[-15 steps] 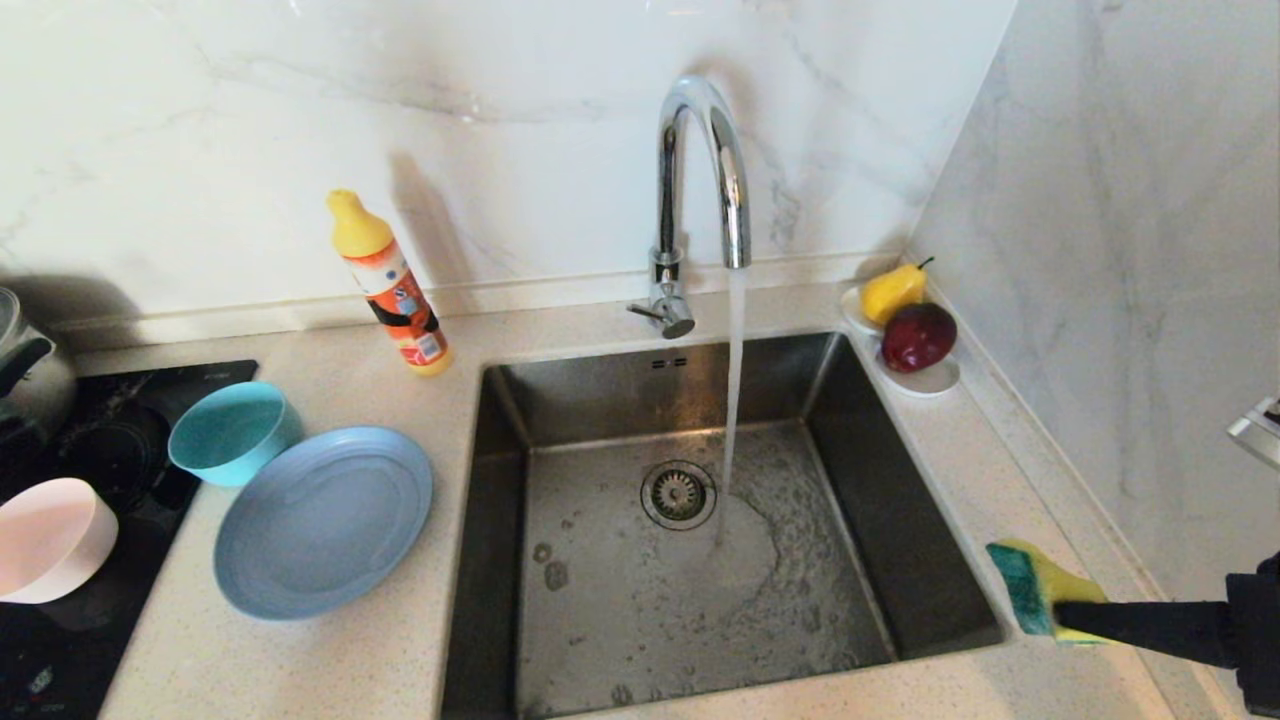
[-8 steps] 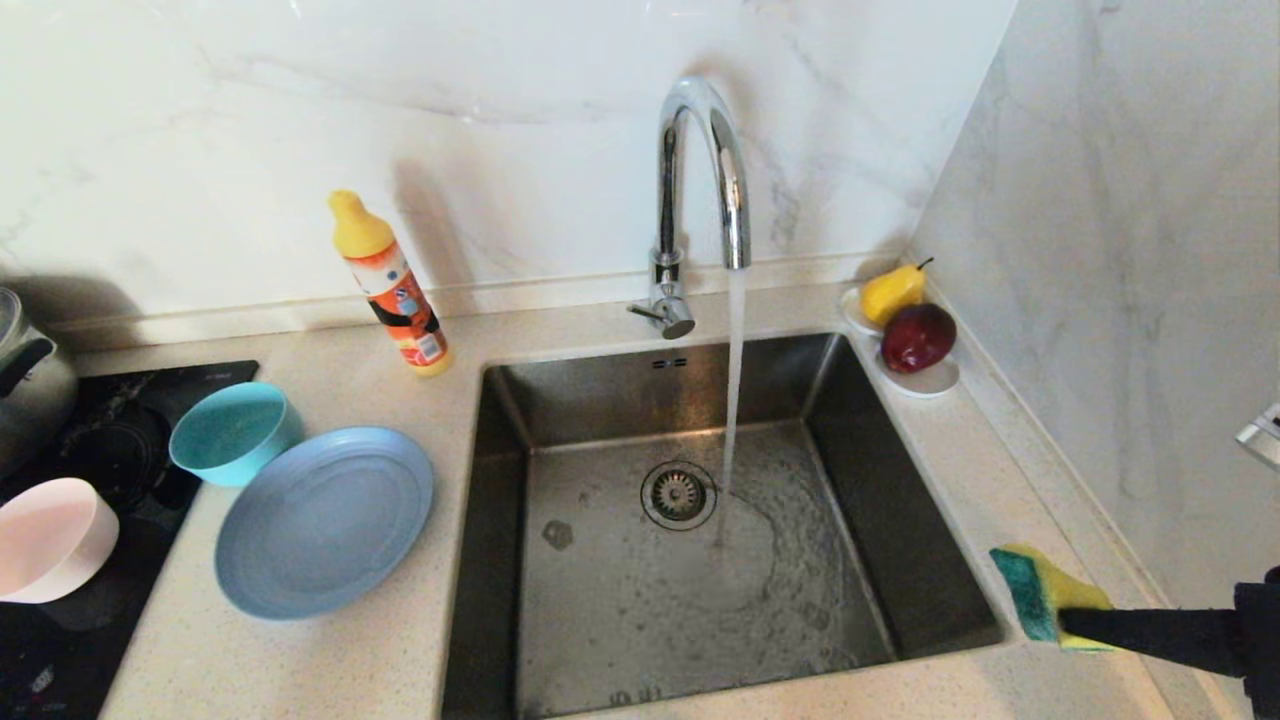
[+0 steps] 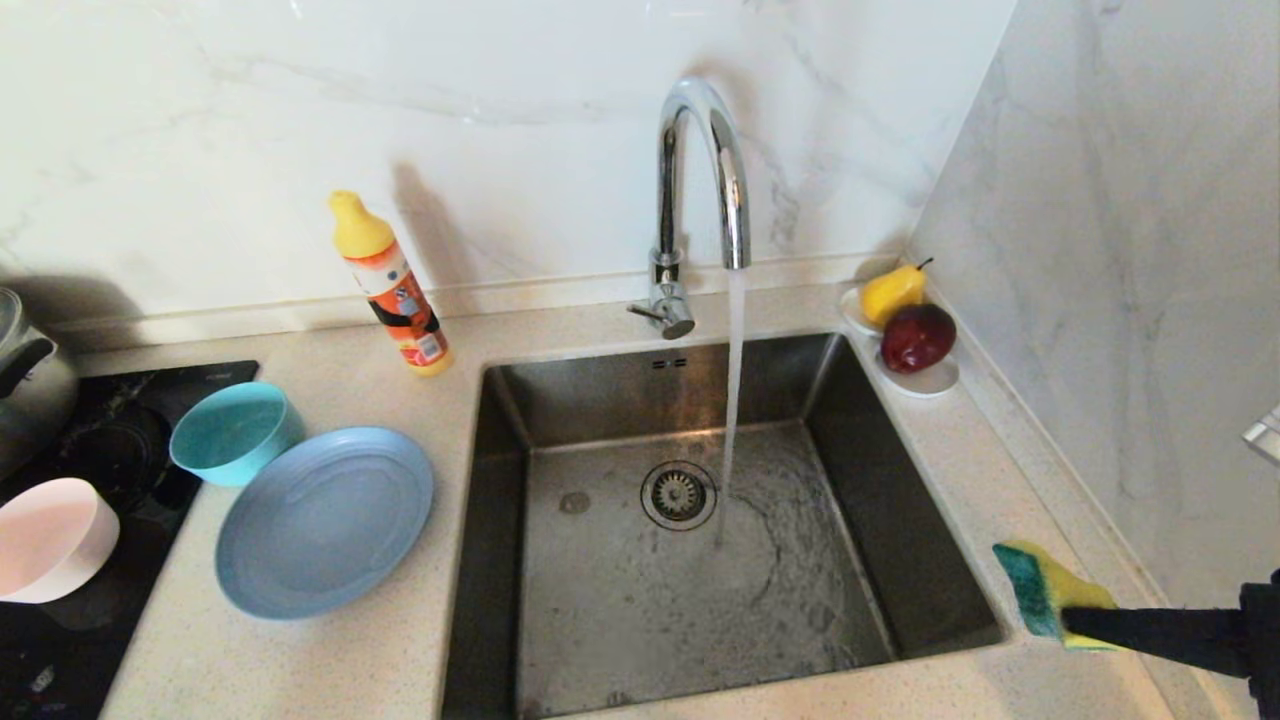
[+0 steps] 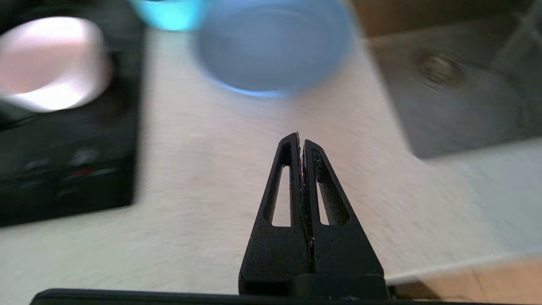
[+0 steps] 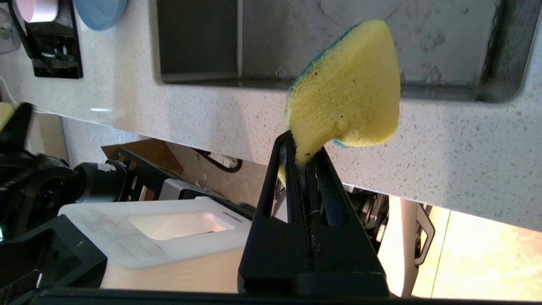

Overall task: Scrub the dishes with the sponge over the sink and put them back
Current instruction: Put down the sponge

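Note:
The grey-blue plate (image 3: 325,520) lies flat on the counter left of the sink (image 3: 870,450), with the teal bowl (image 3: 232,432) touching its far-left rim. The pink bowl (image 3: 50,540) rests on the black hob further left. At the counter's front right corner, my right gripper (image 3: 1068,620) is shut on the narrow end of the yellow-and-green sponge (image 3: 1040,585), held just right of the basin. In the right wrist view the sponge (image 5: 345,89) sticks out past the gripper (image 5: 302,146). My left gripper (image 4: 301,142) is shut and empty above the counter's near edge, short of the plate (image 4: 273,46).
Water runs from the chrome tap (image 3: 700,180) onto the sink floor beside the drain (image 3: 678,494). An orange bottle (image 3: 390,285) stands behind the plate. A saucer (image 3: 925,380) with pear and apple sits at the back right. A kettle (image 3: 30,380) is at far left. The marble wall (image 3: 1150,300) is close on the right.
The water film on the sink floor has spread and thinned, and a small foam patch has drifted. The dishes, the sponge and the right gripper hold still.

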